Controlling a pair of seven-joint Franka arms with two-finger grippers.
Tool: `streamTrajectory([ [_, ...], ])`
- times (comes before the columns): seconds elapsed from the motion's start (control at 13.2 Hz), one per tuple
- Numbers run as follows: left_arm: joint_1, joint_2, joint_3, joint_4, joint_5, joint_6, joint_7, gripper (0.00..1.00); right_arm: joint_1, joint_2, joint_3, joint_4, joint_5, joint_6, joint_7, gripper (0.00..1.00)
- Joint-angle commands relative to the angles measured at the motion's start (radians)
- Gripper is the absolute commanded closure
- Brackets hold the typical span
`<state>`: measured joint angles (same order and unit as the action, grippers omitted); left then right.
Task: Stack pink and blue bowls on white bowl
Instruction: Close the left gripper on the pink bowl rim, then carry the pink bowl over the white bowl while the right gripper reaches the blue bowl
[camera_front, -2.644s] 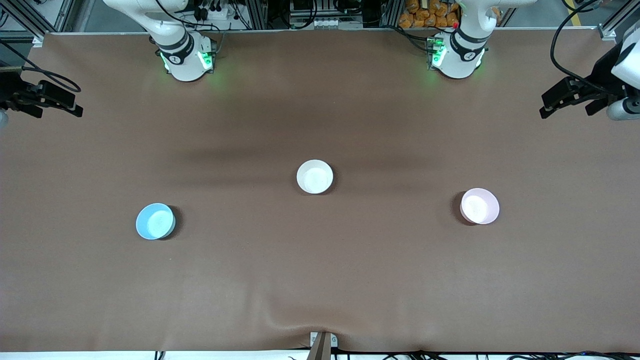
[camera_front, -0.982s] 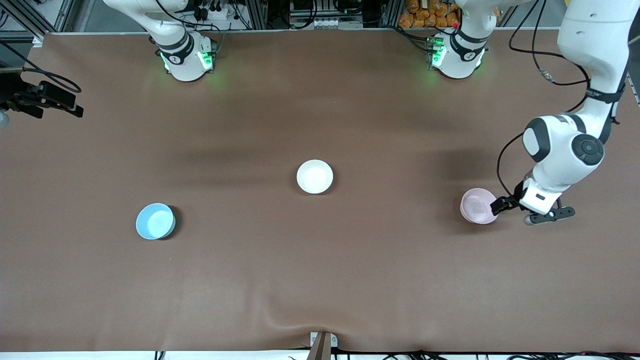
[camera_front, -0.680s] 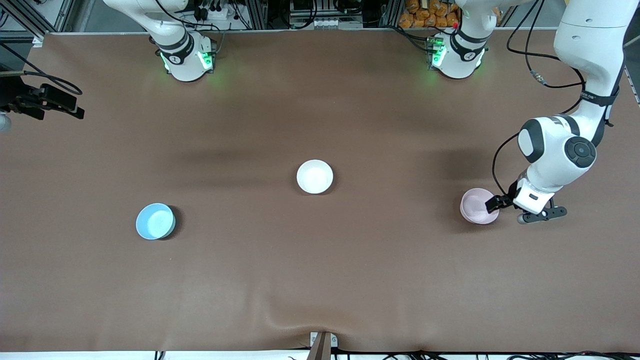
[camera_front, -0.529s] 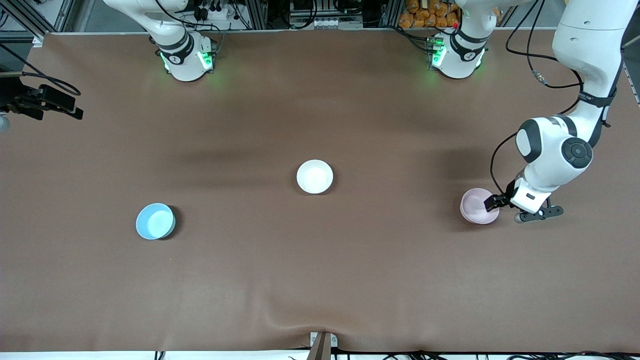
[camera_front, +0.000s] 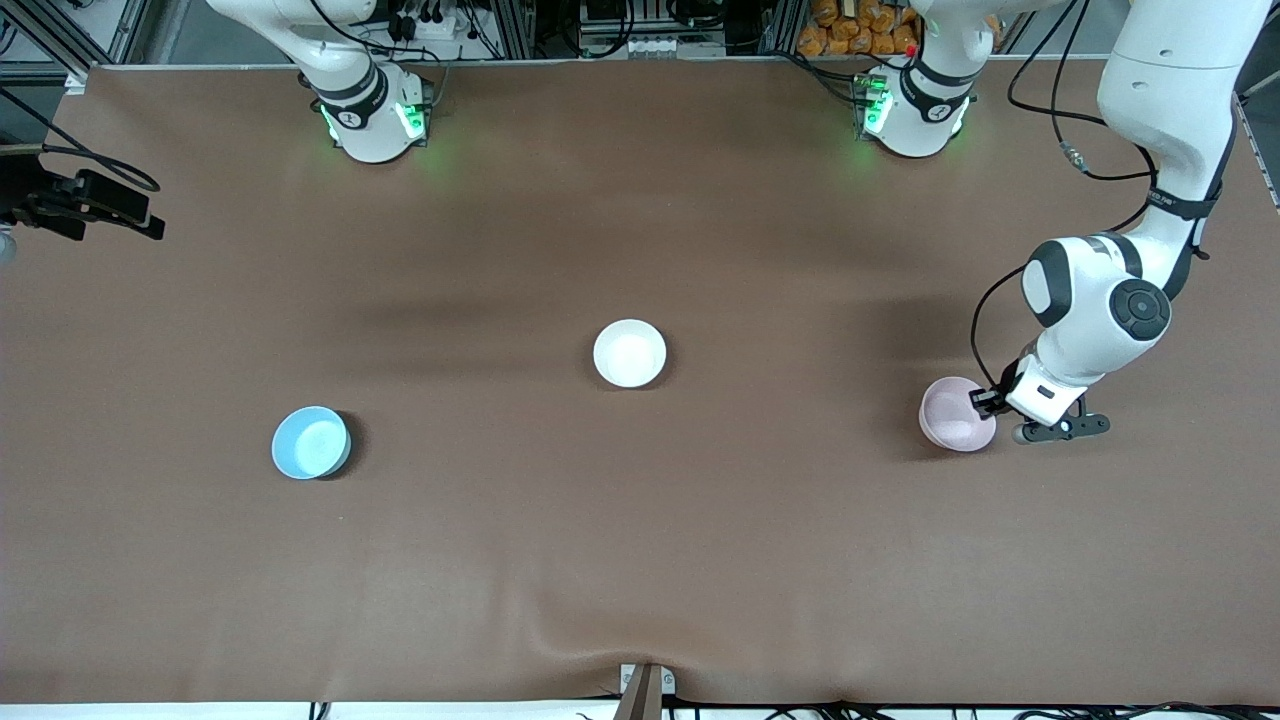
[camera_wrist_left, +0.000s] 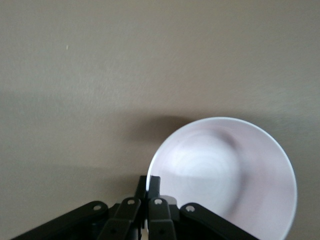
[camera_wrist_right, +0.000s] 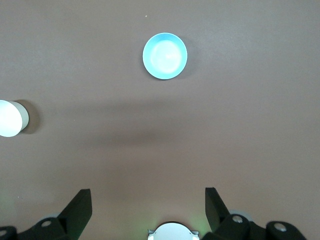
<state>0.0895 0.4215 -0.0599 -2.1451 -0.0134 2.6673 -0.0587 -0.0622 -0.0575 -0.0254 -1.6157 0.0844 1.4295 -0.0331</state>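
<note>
The right end effector (camera_front: 85, 205) waits over the desk's (camera_front: 640, 560) edge at the right arm's end, fingers spread wide and empty. The blue bowl (camera_front: 311, 442) sits nearest the front camera, the white bowl (camera_front: 629, 353) mid-desk. The left end effector (camera_wrist_left: 148, 186) is pinched on the pink bowl's (camera_front: 955, 414) rim (one finger inside, one outside).

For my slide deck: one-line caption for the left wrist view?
Left gripper shut on the pink bowl rim, bowl resting on the brown table.
</note>
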Motion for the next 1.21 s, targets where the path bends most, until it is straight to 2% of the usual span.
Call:
streamTrajectory([
  [0.0,0.003,-0.073,-0.069,-0.001,0.000,-0.085,-0.022,1.00,-0.019,0.007,0.012,0.014,-0.002,-0.006,-0.013,0.00],
  [0.15,0.001,-0.127,-0.141,0.031,-0.002,-0.191,-0.138,1.00,-0.019,0.007,0.012,0.014,0.000,-0.006,-0.013,0.00],
  [0.38,0.001,-0.141,-0.266,0.137,-0.002,-0.335,-0.310,1.00,-0.018,0.007,0.012,0.016,0.000,-0.004,-0.013,0.00],
  [0.68,-0.016,-0.122,-0.403,0.232,-0.002,-0.372,-0.501,1.00,-0.018,0.015,0.012,0.014,0.001,-0.004,-0.013,0.00],
  [0.98,-0.144,-0.076,-0.419,0.312,0.007,-0.374,-0.682,1.00,-0.015,0.080,0.013,0.017,0.015,-0.003,-0.005,0.00],
  [1.13,-0.177,-0.055,-0.417,0.347,0.012,-0.374,-0.730,1.00,-0.004,0.140,0.013,0.013,0.014,0.052,-0.005,0.00],
])
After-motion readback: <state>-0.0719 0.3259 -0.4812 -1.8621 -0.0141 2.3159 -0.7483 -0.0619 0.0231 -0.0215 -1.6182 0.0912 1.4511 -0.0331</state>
